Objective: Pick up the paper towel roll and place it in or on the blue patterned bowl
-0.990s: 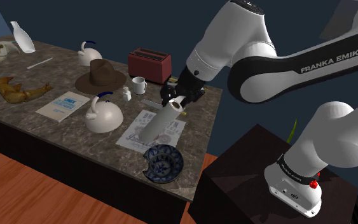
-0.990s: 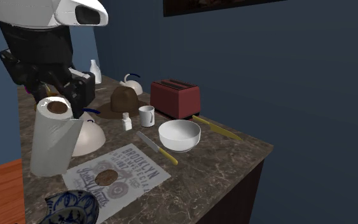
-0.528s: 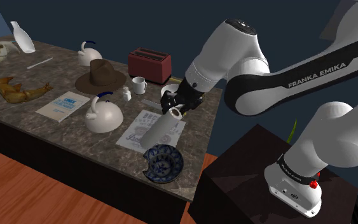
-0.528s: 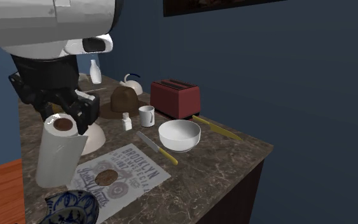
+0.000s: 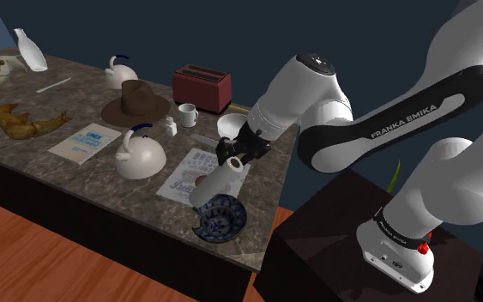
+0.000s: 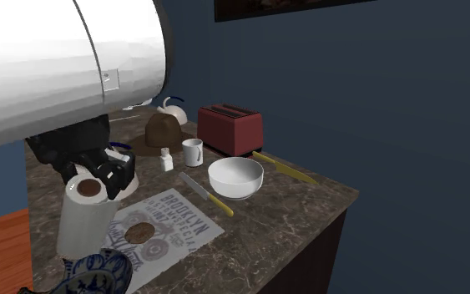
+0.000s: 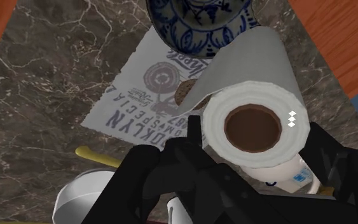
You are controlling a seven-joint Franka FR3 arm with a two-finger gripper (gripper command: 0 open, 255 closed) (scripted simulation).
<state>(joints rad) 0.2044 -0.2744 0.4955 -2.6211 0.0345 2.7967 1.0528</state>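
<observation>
- Dark marbled stone forms the surface [image 5: 69, 168], backed by blue walls [image 6: 366, 83]. The blue patterned bowl [image 5: 220, 217] sits near the front edge, on the side closest to the stand.
- Gripper [image 5: 232, 155]: clamped on the upper end of the paper towel roll [image 5: 216, 183], one finger against each side of the roll.
- Reason for the end grasp (judgement): it leaves the rest of the roll free to be lowered into the bowl without the fingers meeting the rim.
- Roll position: raised off the surface and tilted, above a printed sheet [image 5: 182, 171]. Its lower end points at the bowl and is at or just over the rim. Contact cannot be confirmed.
- Roll appearance: plain white cylinder with a loose sheet end sticking out from its side and a brown core [image 7: 252, 129] open at the gripped end.
- Handling note (judgement): the roll is long for so shallow a bowl, so expect it to lean on the rim, not sit fully inside.
</observation>
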